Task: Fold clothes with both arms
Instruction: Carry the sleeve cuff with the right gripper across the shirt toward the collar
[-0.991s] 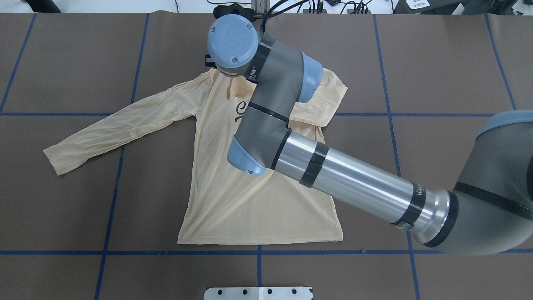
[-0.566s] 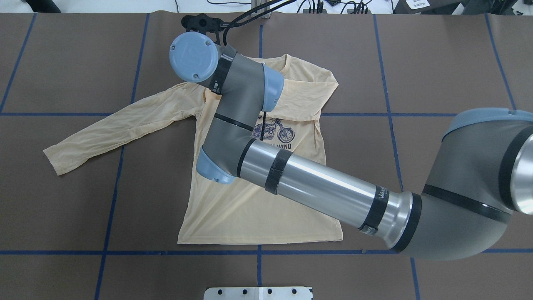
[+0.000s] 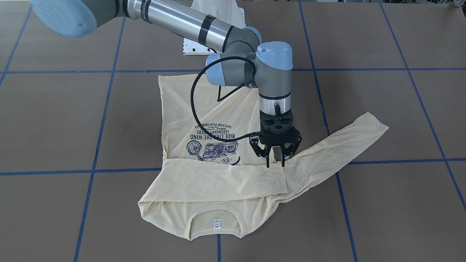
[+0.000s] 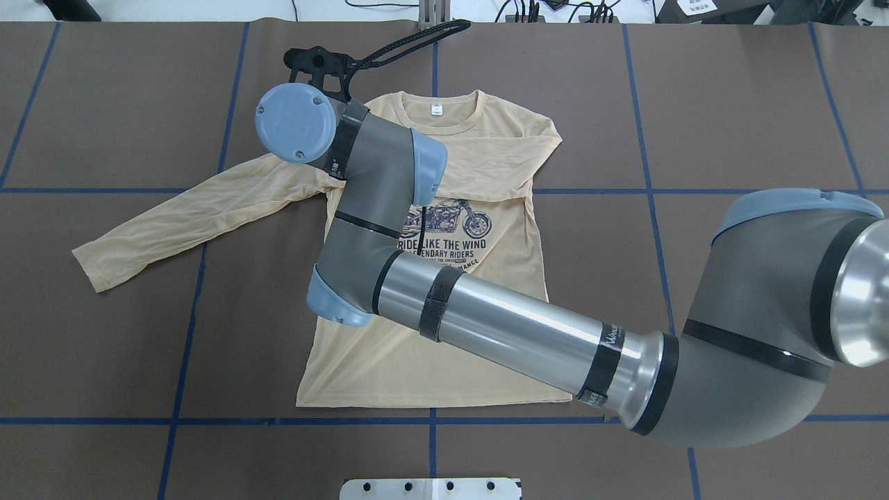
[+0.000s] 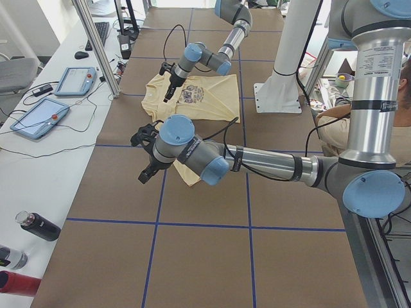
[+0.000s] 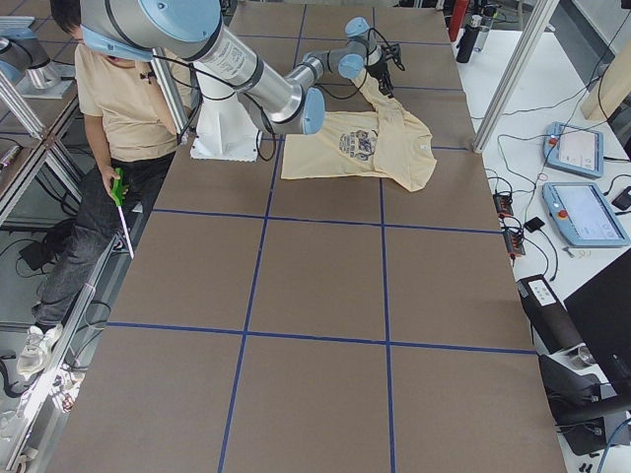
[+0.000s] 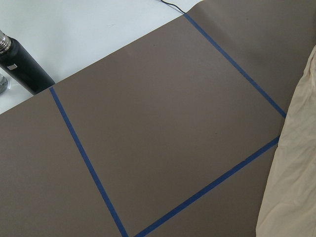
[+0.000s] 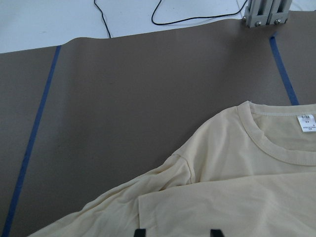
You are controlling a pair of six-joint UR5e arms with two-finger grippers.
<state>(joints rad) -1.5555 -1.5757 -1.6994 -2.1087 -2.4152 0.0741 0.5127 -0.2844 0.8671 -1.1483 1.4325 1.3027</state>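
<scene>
The pale cream-yellow T-shirt (image 4: 430,347) lies flat, print (image 4: 451,222) up, neck label (image 4: 436,108) at the far side. One sleeve (image 3: 218,180) is folded across the chest. The other sleeve (image 4: 187,215) stretches out to the left. My right arm (image 4: 500,326) reaches across the shirt. Its gripper (image 3: 275,163) is partly open, fingers pointing down just above the folded sleeve's cuff; the fingertips (image 8: 140,232) stand apart and empty. My left gripper (image 5: 146,172) shows only in the exterior left view, near the outstretched cuff; I cannot tell whether it is open or closed. The left wrist view shows mostly bare table and the sleeve's edge (image 7: 296,173).
The white pedestal base (image 3: 214,22) stands by the shirt's hem. Bottles (image 5: 38,226) and teach pendants (image 5: 38,115) lie along the white bench at the far table edge. A metal post (image 8: 264,15) stands beyond the collar. A person (image 6: 108,99) sits beside the robot.
My right wrist has swung left across the shirt, uncovering the collar and the print. The sleeve it carried now lies flat across the chest.
</scene>
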